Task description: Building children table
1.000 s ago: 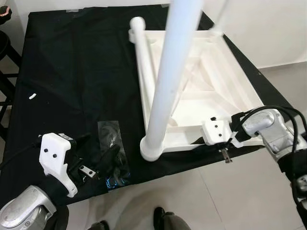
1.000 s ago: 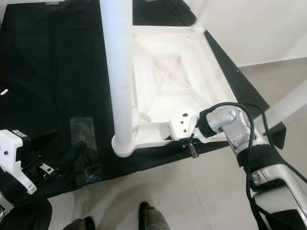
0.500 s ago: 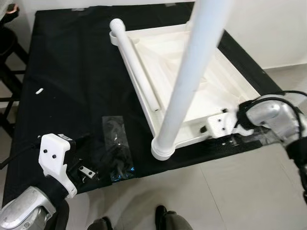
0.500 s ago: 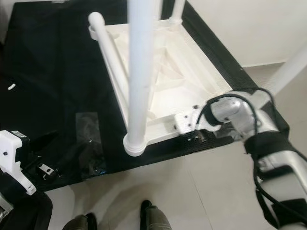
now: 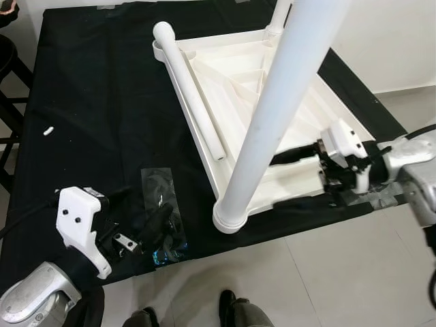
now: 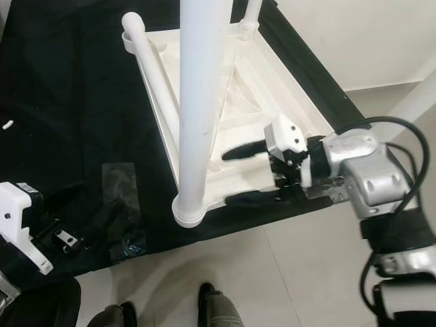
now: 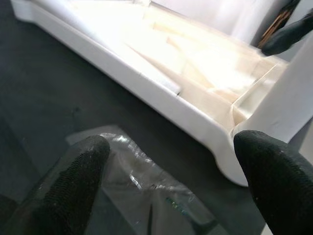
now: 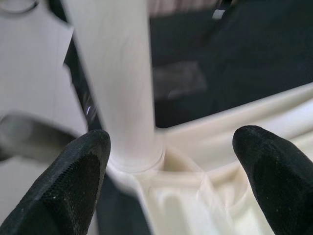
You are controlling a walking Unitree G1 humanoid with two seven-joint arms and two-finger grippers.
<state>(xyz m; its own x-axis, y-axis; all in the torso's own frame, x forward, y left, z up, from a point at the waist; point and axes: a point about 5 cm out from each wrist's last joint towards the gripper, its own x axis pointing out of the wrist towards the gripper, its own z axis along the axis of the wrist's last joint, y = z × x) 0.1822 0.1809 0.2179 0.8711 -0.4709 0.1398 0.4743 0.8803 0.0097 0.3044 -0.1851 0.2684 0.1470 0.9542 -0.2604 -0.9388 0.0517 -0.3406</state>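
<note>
Children table (image 5: 272,102): upside down on the black-covered desk (image 5: 95,88), underside up, near the desk's right front corner
Legs: one white leg (image 5: 283,112) upright in the near corner socket, another (image 5: 191,92) lying flat along the left rim, a third (image 6: 251,12) standing at the far corner
Change: tabletop turned on the cloth compared with a second ago, near edge swung round; right hand (image 6: 246,174) pulled off the front rim and swung in over the near edge
Meaning: likely repositioning for the next leg socket; build judged partway done
Right hand: fingers spread wide, one above the tray's inner floor, one along the outer front edge, straddling the rim, gripping nothing; aimed at the base of the upright leg
Left hand (image 5: 146,228): fingers apart, empty, low over the clear hardware bag (image 5: 162,214) at the desk's front edge
Around: tiled floor (image 5: 306,286) below
</note>
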